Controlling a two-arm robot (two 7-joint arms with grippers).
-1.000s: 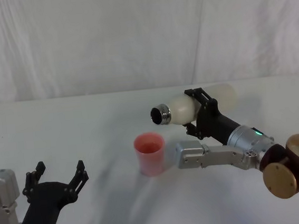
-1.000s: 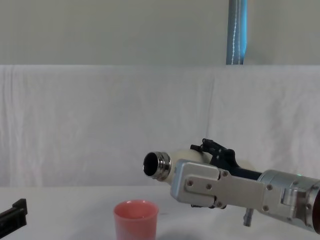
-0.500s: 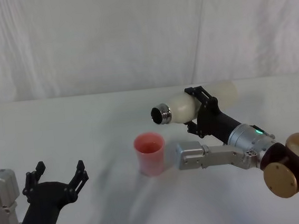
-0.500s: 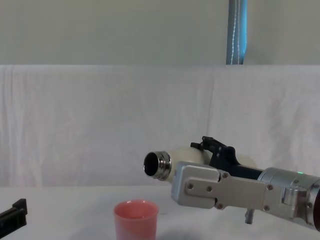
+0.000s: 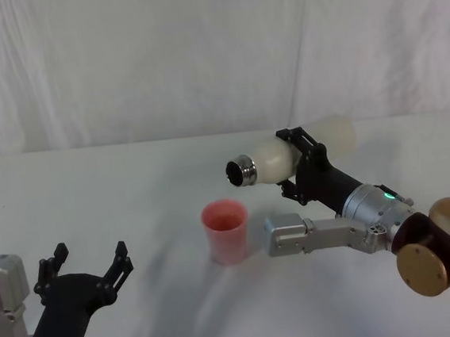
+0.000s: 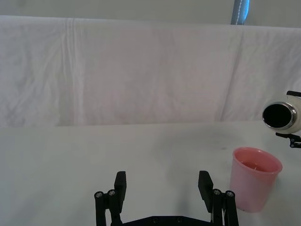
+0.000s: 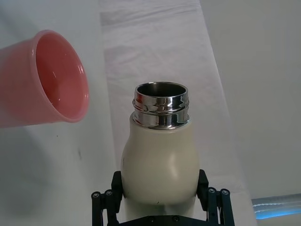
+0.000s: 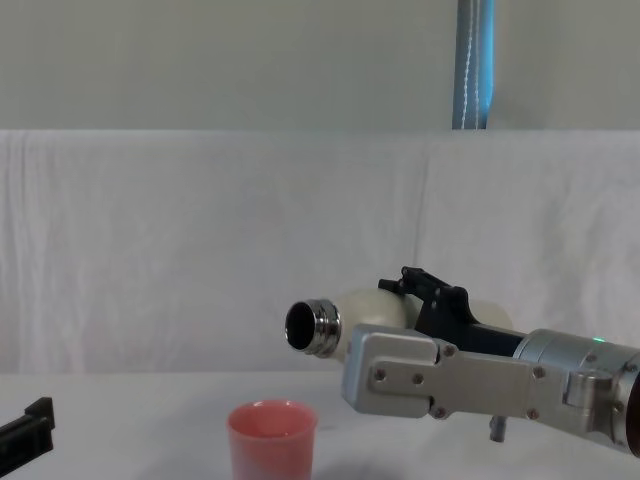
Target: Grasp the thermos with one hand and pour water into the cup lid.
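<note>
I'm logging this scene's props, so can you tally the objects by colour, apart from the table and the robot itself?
Cream-white: 1, the tall matte cylindrical thermos with a steel neck, held tilted in the right gripper.
Pink: 1, the small tapered plastic cup lid, standing on the table.
Total: 2.

the light was soft, even and rather dim, with the white cloth [image 5: 119,67] looking greyish. faint shadows lay on the table [image 5: 116,195], and small glints showed on the thermos [image 7: 160,155] neck. focus was sharp in all views.
</note>
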